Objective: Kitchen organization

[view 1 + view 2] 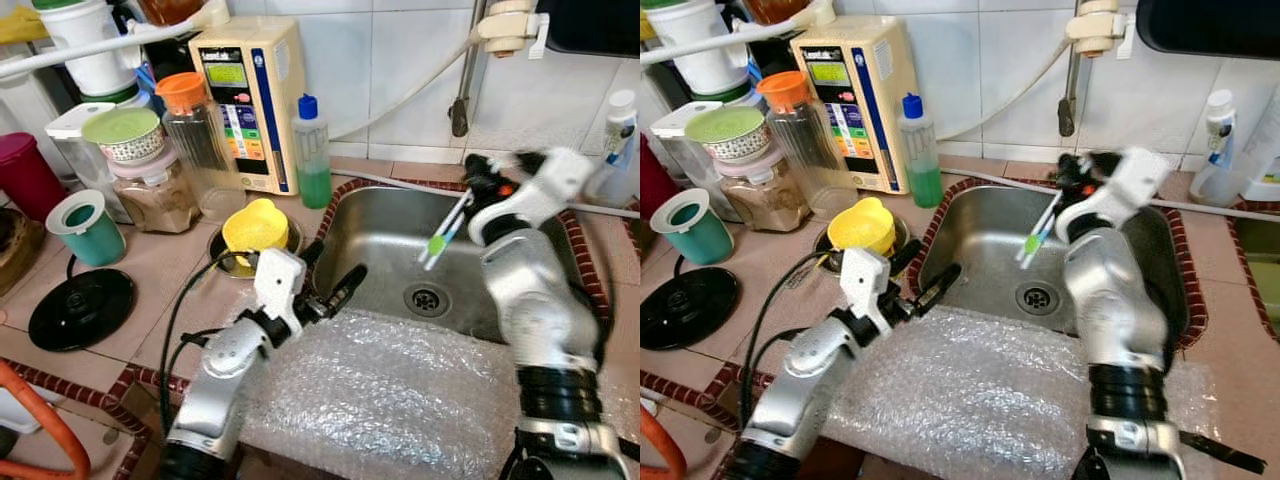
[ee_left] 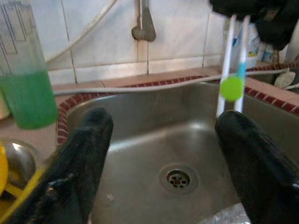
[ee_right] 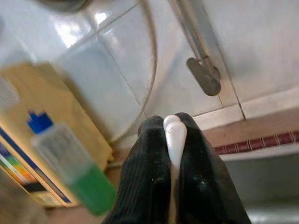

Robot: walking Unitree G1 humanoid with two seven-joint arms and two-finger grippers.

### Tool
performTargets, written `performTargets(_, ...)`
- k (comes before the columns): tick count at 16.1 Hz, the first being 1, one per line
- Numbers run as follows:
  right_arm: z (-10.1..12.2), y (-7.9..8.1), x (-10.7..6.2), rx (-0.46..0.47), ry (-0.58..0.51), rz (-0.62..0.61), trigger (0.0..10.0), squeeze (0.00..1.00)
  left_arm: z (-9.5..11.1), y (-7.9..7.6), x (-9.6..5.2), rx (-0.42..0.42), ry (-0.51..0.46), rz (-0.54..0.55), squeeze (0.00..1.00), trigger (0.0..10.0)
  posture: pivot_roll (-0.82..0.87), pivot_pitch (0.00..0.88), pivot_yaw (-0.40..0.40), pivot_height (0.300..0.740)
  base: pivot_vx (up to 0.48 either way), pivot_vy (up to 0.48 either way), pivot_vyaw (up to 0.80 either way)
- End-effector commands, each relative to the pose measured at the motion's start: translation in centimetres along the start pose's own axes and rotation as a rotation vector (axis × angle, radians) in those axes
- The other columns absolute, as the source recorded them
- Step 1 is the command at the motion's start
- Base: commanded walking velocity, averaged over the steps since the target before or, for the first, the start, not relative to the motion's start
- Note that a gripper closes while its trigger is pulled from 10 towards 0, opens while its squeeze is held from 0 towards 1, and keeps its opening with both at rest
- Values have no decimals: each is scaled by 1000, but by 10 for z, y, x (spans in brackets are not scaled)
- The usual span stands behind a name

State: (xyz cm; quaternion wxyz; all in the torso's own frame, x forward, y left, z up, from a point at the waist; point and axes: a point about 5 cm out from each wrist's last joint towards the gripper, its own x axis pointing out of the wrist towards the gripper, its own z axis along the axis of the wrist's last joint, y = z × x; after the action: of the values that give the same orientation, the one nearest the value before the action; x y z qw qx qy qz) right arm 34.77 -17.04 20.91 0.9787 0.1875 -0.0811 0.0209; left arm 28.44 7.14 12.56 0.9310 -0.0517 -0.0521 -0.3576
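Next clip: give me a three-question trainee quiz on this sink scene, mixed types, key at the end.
1. True or false: the right gripper holds training chopsticks over the sink.
2. The left gripper is: A) shut on a cup, B) open and holding nothing, C) inside the drain.
3. Fill in: the sheet over the sink's near edge is ____ wrap.

Key: 1 true; 2 B; 3 bubble.
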Motion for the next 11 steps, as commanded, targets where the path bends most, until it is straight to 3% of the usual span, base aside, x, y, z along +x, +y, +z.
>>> performTargets(1, -2, 4, 7, -154, -35, 27, 0, 0, 5, 3, -3, 4, 6, -7, 1000, 10000, 29, 0, 130, 740, 0, 0, 0)
performTargets(4, -27, -8, 10, -458, 3, 67, 353, 0, 6, 3, -11, 13, 39, -16, 1000, 10000, 53, 0, 131, 740, 0, 0, 0)
performTargets(6, -43, -20, 9, -629, 52, 69, 3216, 0, 6, 4, -16, 18, 55, -18, 1000, 10000, 60, 0, 132, 740, 0, 0, 0)
performTargets(8, -59, -38, 5, -732, 147, 52, 10000, 0, 4, 2, -20, 32, 76, -20, 1000, 10000, 66, 0, 131, 740, 0, 0, 0)
performTargets(9, -65, -42, 4, -738, 174, 55, 10000, 0, 4, 2, -21, 39, 83, -20, 1000, 10000, 65, 0, 133, 740, 0, 0, 0)
performTargets(10, -68, -44, 3, -746, 194, 61, 10000, 145, 4, 3, -22, 42, 88, -24, 1000, 10000, 65, 0, 133, 740, 0, 0, 0)
performTargets(11, -75, -46, 1, -744, 216, 75, 10000, 1000, 3, 3, -25, 51, 108, -36, 1000, 10000, 65, 0, 137, 740, 0, 0, 0)
